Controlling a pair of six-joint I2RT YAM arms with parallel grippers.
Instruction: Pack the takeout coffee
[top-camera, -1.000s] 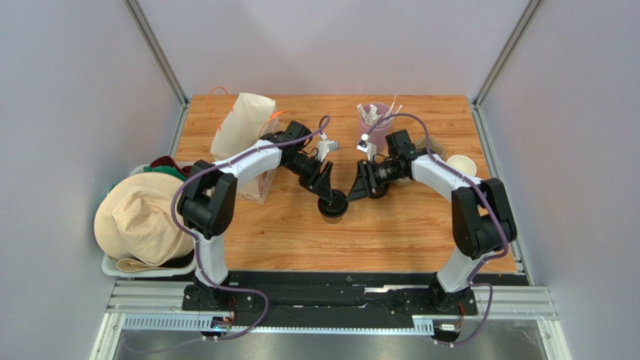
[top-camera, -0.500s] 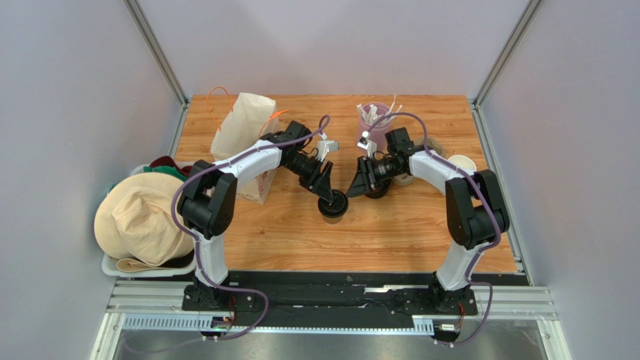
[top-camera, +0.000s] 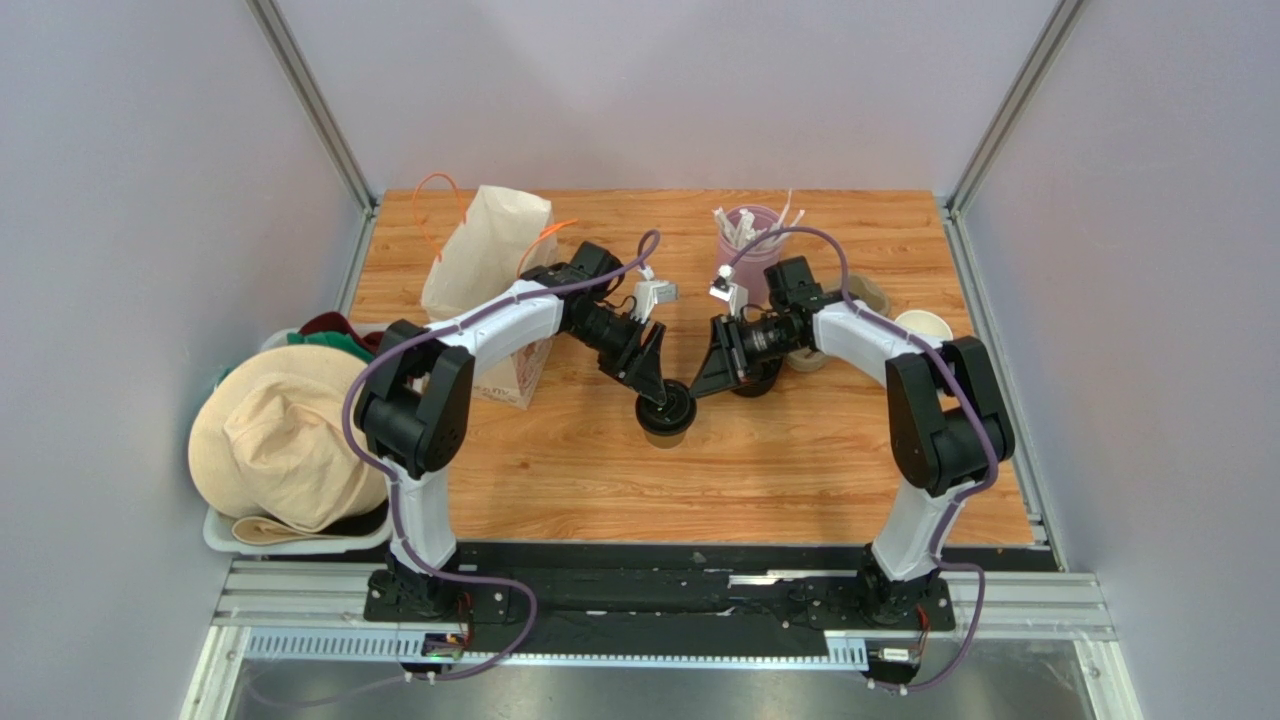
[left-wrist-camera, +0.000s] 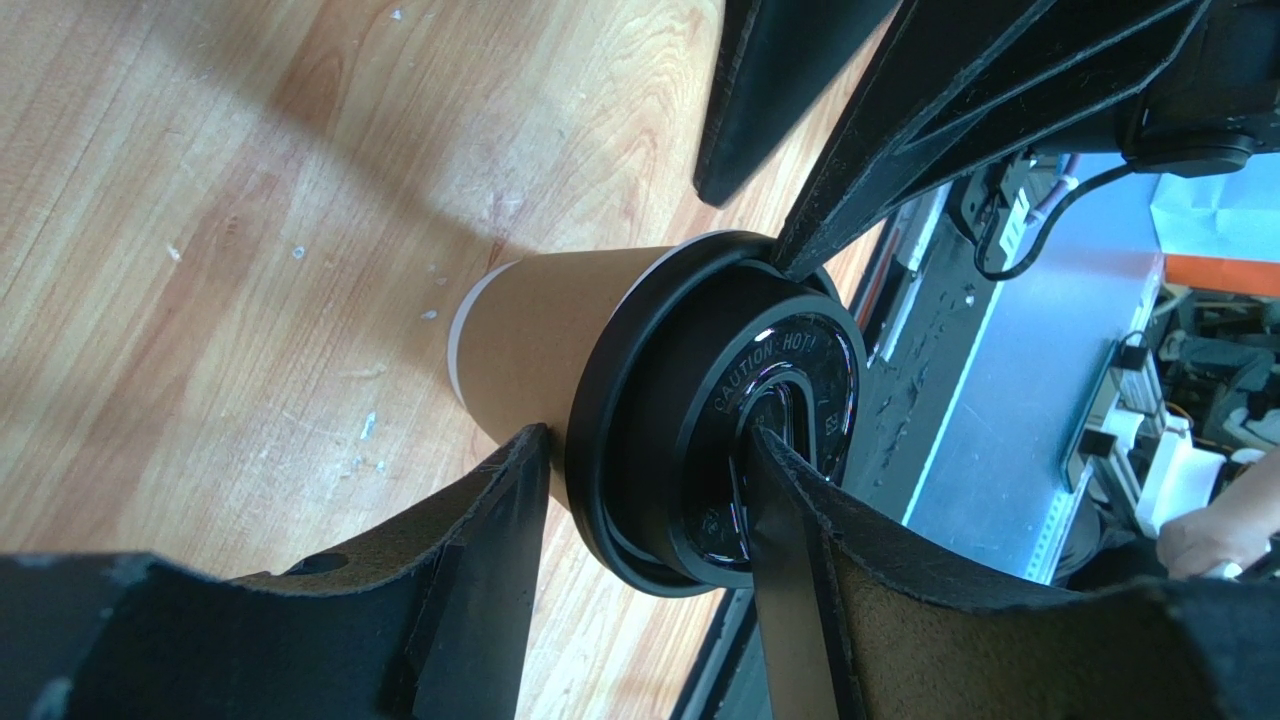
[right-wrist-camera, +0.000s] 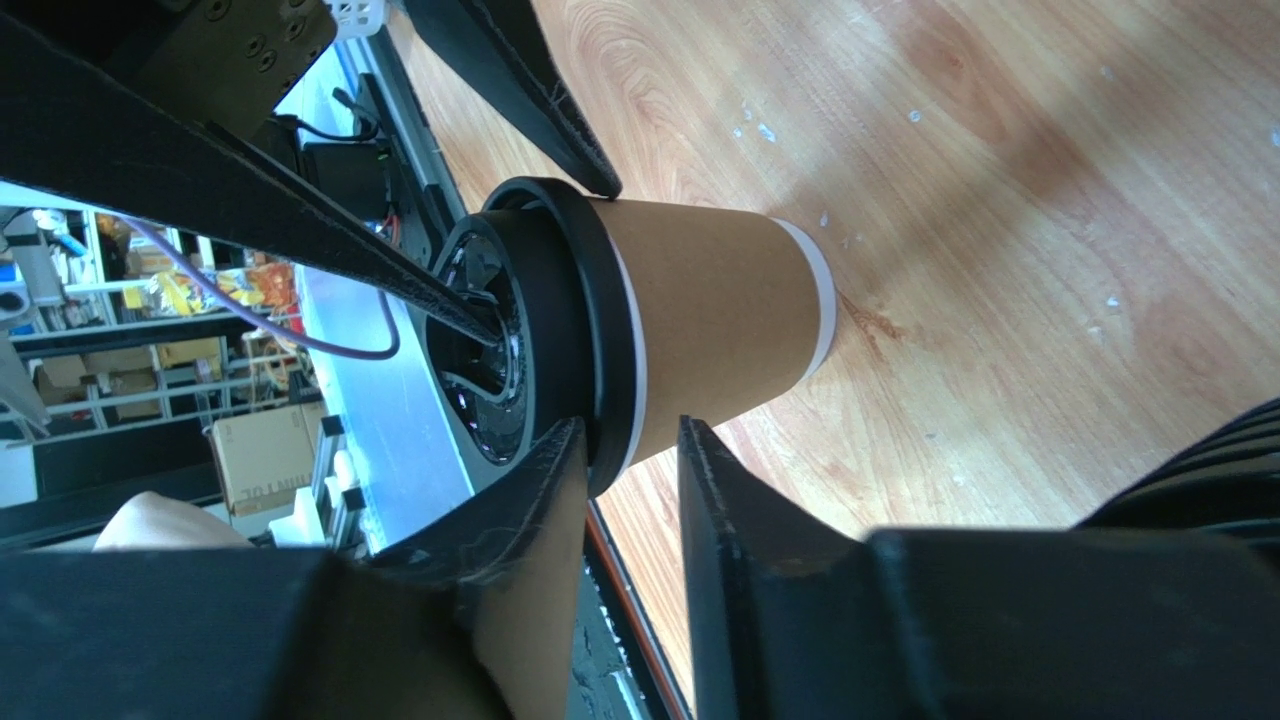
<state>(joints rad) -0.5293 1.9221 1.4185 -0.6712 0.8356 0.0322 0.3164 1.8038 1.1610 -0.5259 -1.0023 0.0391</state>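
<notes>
Left gripper (left-wrist-camera: 646, 443) is about half open on the lid (left-wrist-camera: 781, 375) of the coffee cup (left-wrist-camera: 526, 330), with one finger against the brown paper wall just under the rim and the other pressed on the lid's top. Right gripper (right-wrist-camera: 631, 426) pinches the same rim from the opposite side, its gap tighter. The cup stands upright around the middle of the wooden bench (top-camera: 781, 465), well apart from the crumpled tan cloth hat (top-camera: 484, 248) at the far left. It's smooth kraft paper with a thin white band at the base. The lid is glossy black plastic, round, with raised "CAUTION HOT" lettering and an oval sip hole. The bench is pale wood grain with little white specks. From the top camera the cup's lid is mostly in view, with some of its brown wall below. The pink cup of white sticks (top-camera: 751, 240) sits partly behind the right arm. Past the bench edge, both wrist views get too cluttered to read.
</notes>
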